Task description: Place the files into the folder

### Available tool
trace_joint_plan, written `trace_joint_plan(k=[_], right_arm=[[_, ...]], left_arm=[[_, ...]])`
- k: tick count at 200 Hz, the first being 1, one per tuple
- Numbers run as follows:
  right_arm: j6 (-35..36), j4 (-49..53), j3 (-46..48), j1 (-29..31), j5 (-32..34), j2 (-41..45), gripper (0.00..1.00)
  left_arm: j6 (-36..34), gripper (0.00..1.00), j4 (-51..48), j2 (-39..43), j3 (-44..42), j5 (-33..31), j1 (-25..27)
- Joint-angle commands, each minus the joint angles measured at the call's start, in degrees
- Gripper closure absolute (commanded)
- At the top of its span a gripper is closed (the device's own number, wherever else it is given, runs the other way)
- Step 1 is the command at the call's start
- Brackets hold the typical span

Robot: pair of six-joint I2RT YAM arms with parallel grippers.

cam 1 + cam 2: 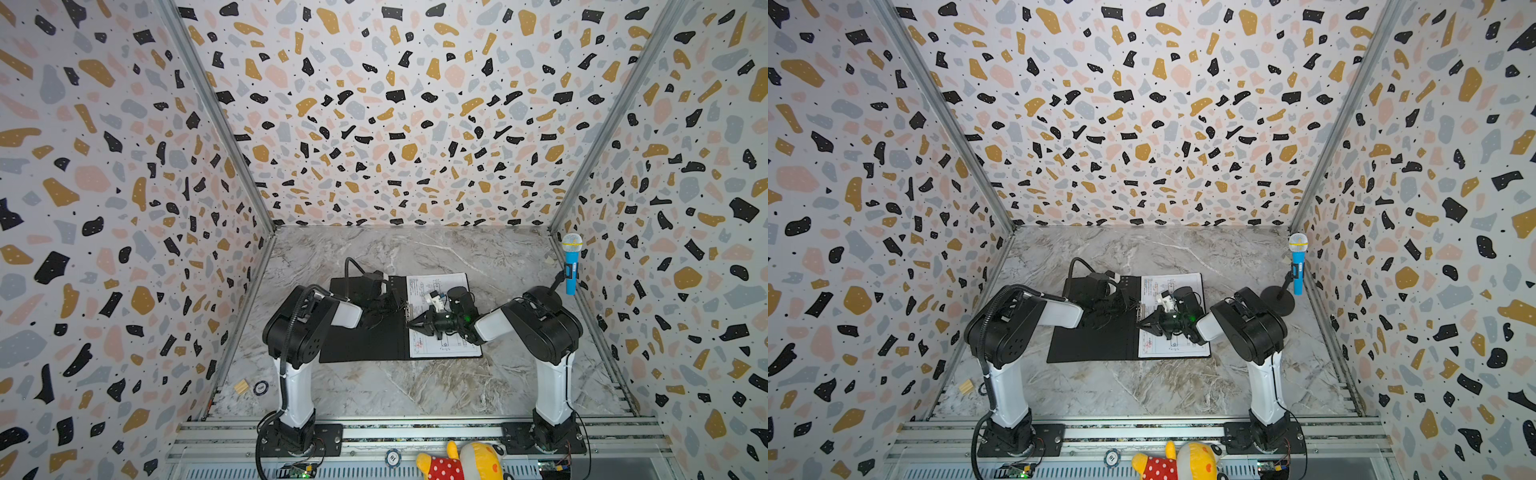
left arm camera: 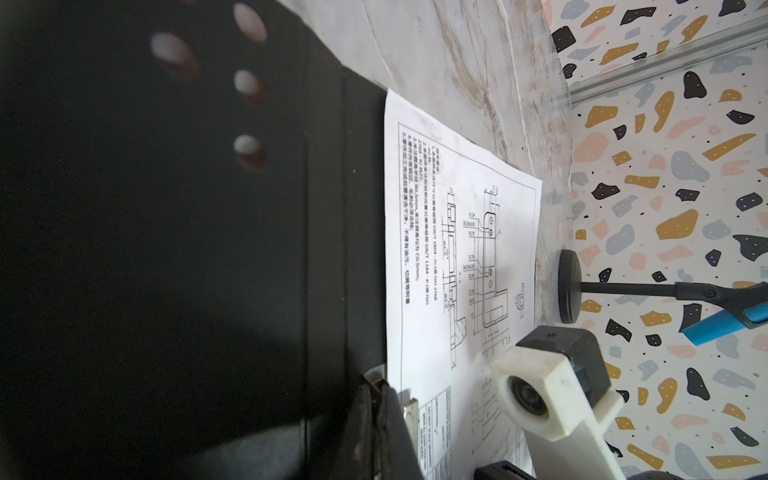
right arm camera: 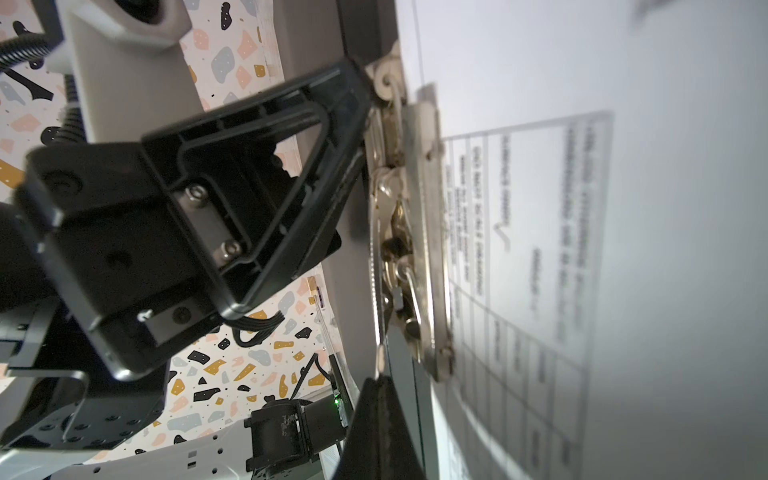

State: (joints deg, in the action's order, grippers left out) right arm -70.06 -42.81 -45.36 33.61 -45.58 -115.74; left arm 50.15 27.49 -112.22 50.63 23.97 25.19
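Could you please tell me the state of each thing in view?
folder: open, flat, black inside up.
files: drawing sheet on top, lying on folder's right half.
spine clip: at sheet edge; clamping unclear.
left claw: shut, at the clip.
right claw: shut, at the clip.
microphone: upright on its stand.

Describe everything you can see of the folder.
The folder lies open and flat on the marble table, black inside facing up. A metal clip runs along its spine. A white sheet with line drawings covers its right half. The right gripper, shut, points at the clip.
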Motion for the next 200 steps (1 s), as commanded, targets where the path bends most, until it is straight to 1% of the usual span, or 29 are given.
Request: trace_joint_plan(k=[1, 77, 139, 200], right_arm=[[2.6, 12.8, 2.0, 0.0, 3.5, -2.6, 1.0], [6.7, 17.6, 1.4, -0.1, 7.1, -4.4, 1.0], [7.5, 18.5, 1.3, -0.2, 8.3, -5.5, 1.0], [10.6, 23.7, -0.8, -0.3, 12.6, -7.0, 1.0]], left_arm=[[-0.8, 0.99, -0.7, -1.1, 1.1, -2.0, -0.4], [-0.1, 0.99, 0.2, -1.7, 1.0, -1.3, -0.4], [0.1, 1.0, 0.4, -1.9, 1.2, -1.2, -0.4], [0.2, 0.99, 0.4, -2.0, 1.2, -1.1, -0.4]])
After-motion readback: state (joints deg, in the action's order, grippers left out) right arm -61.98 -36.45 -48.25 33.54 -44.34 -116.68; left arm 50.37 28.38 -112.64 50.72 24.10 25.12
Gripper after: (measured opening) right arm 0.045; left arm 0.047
